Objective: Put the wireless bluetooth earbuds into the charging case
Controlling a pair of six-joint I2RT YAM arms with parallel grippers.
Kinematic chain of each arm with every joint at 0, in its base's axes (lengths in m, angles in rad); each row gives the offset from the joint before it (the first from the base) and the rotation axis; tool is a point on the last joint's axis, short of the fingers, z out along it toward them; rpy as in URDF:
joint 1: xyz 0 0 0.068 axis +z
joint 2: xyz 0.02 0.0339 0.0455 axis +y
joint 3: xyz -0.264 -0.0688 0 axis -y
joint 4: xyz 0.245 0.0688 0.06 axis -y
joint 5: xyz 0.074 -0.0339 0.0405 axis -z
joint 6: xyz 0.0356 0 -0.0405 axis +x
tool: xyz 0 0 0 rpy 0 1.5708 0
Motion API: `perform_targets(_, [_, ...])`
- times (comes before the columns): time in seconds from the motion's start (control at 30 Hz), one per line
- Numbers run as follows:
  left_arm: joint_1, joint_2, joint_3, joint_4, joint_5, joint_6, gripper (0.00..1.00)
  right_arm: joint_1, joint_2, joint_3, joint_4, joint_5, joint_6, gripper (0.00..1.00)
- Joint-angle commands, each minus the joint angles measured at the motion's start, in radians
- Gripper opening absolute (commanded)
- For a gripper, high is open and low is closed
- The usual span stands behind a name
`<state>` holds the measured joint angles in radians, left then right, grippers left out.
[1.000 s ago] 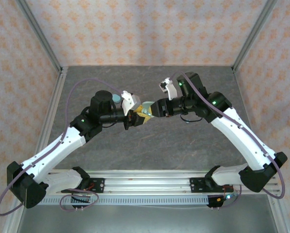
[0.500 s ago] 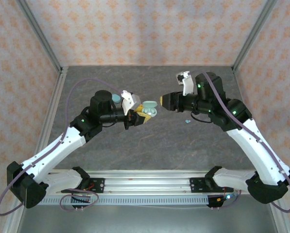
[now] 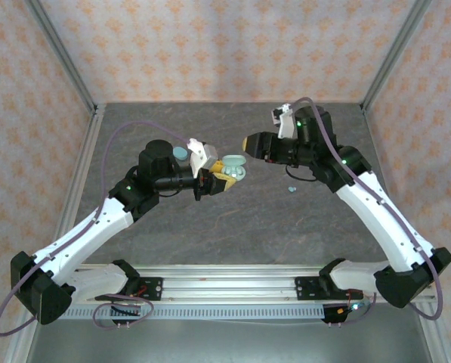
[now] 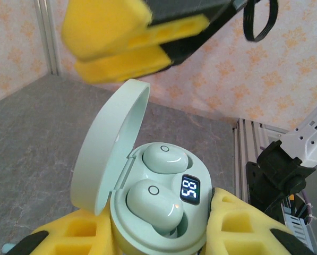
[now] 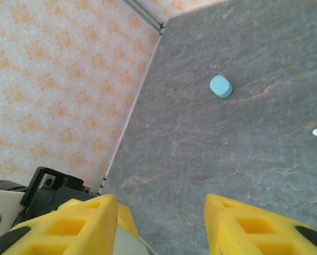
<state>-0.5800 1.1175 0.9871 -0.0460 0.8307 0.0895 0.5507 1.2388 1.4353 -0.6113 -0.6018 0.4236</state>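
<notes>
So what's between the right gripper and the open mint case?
Nothing. In the left wrist view the right gripper hangs above the raised lid of the mint case, bare air between.

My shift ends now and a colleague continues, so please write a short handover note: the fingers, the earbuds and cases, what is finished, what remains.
Left gripper: shut on the mint case, whose lid is open.
Right gripper: open, empty, apart from that case.
Done: two mint earbuds sit in the mint case's wells.
Left: close the lid. One teal-blue earbud lies loose on the table. A teal-blue case lies there too and seems closed.
</notes>
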Motion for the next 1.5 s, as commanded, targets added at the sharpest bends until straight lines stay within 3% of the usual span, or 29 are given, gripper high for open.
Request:
perform_targets(0.0, [0.006,-0.001,0.031,0.045,-0.002,-0.019,0.22,-0.003,-0.002,-0.033,0.075,-0.094,0.051,0.48])
perform_targets(0.37, [0.006,0.037,0.043,0.074,-0.007,-0.066,0.22,-0.002,-0.050,-0.147,0.169,-0.155,0.144,0.53])
perform_targets(0.97, [0.008,0.077,0.047,0.141,-0.091,-0.192,0.22,-0.002,-0.073,-0.313,0.500,-0.258,0.458,0.55])
perform_targets(1.33, [0.010,0.103,0.079,0.101,-0.092,-0.191,0.29,-0.003,-0.061,-0.352,0.631,-0.276,0.578,0.29])
perform_targets(1.47, [0.010,0.099,0.076,0.094,-0.068,-0.184,0.36,-0.002,-0.061,-0.357,0.656,-0.278,0.599,0.24])
